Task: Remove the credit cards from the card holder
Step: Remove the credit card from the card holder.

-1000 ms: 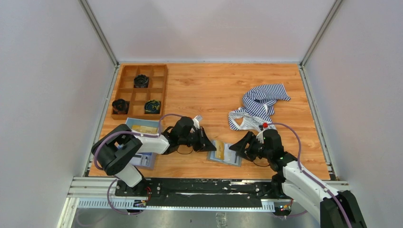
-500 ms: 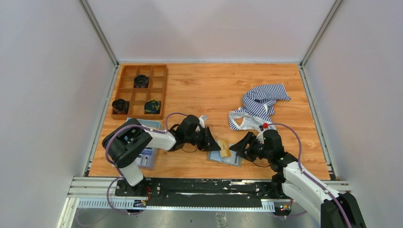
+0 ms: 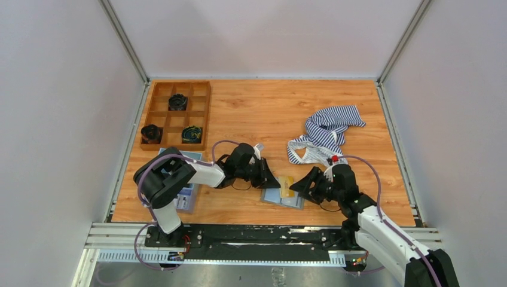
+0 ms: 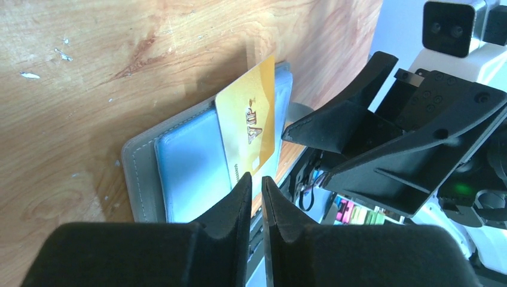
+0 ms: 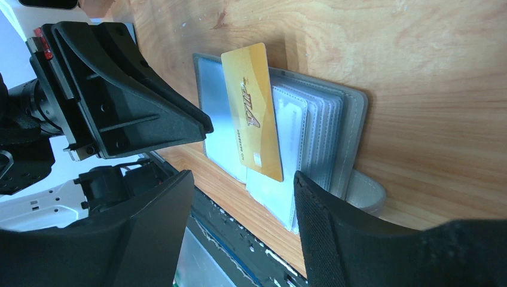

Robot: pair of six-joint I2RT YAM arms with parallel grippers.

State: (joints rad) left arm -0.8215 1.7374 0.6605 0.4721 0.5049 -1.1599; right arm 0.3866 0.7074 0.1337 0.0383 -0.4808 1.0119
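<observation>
The grey card holder (image 3: 274, 197) lies open on the wood near the front edge, its pale blue lining (image 4: 191, 167) and clear sleeves (image 5: 311, 137) showing. One gold credit card (image 3: 286, 186) lies slanted across it, sticking out past the far edge (image 4: 248, 125) (image 5: 251, 113). My left gripper (image 3: 270, 178) (image 4: 256, 179) points at the card's near end, its jaws a narrow slit apart with nothing between them. From the other side, my right gripper (image 3: 304, 184) (image 5: 242, 176) stands open wide over the holder's edge, holding nothing.
A blue tray (image 3: 186, 198) sits at the left, mostly under my left arm. Behind it stands a wooden compartment box (image 3: 177, 113) with three black round parts. A striped cloth (image 3: 326, 134) is bunched at the right. The two grippers face each other closely.
My left arm reached right toward the holder. The gold card came out of its pocket and now lies loose across the holder. The left jaws parted slightly. The right gripper stayed open.
</observation>
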